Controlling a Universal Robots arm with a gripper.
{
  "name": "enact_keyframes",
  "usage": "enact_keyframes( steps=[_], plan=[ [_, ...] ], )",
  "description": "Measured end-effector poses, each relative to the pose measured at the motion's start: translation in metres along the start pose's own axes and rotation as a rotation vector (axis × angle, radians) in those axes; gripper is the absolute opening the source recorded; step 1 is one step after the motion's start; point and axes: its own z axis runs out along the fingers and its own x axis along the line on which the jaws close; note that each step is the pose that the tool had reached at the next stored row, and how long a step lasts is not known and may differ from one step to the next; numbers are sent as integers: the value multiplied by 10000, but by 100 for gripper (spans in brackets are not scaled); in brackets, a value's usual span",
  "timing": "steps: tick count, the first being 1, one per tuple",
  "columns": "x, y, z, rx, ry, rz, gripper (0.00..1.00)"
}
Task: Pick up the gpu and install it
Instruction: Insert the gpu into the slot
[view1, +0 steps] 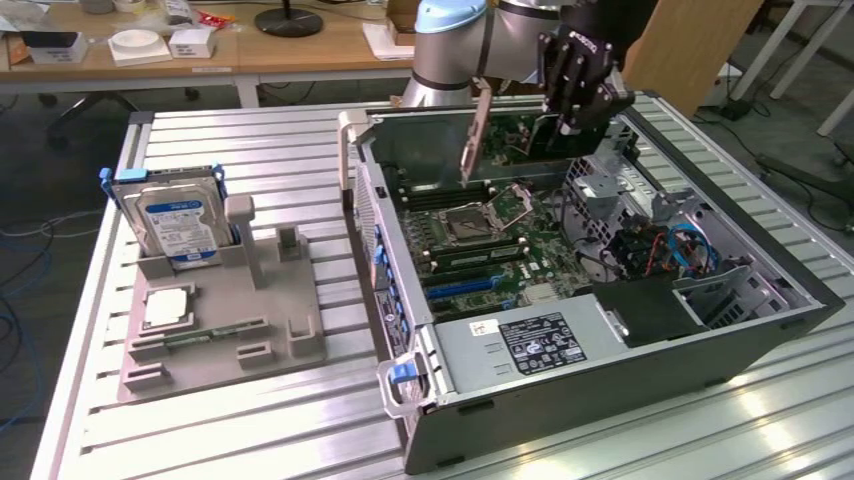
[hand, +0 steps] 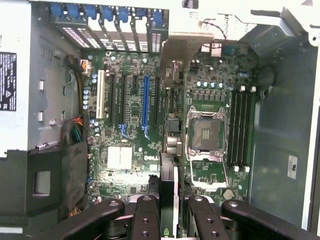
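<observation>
The gripper (hand: 170, 215) has its jaws pressed narrow on the gpu (hand: 169, 170), and the thin card sits between them. So the picking up is done. The card hangs over the open computer case (view1: 747, 330). It is not in a slot yet, so that part is left. Under the jaws, inside the case, are the green motherboard (hand: 125, 175), a long blue slot (hand: 146, 105) and an empty chip socket (hand: 206, 132). Far from the jaws, a grey holder (view1: 267, 300) holds a hard drive (view1: 174, 220).
</observation>
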Motion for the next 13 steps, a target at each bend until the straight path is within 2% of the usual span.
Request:
enact_keyframes(
  steps=[2,13],
  plan=[
    [0,0,0,-3,2,-135,27],
    [0,0,0,-2,1,-68,27]
  ],
)
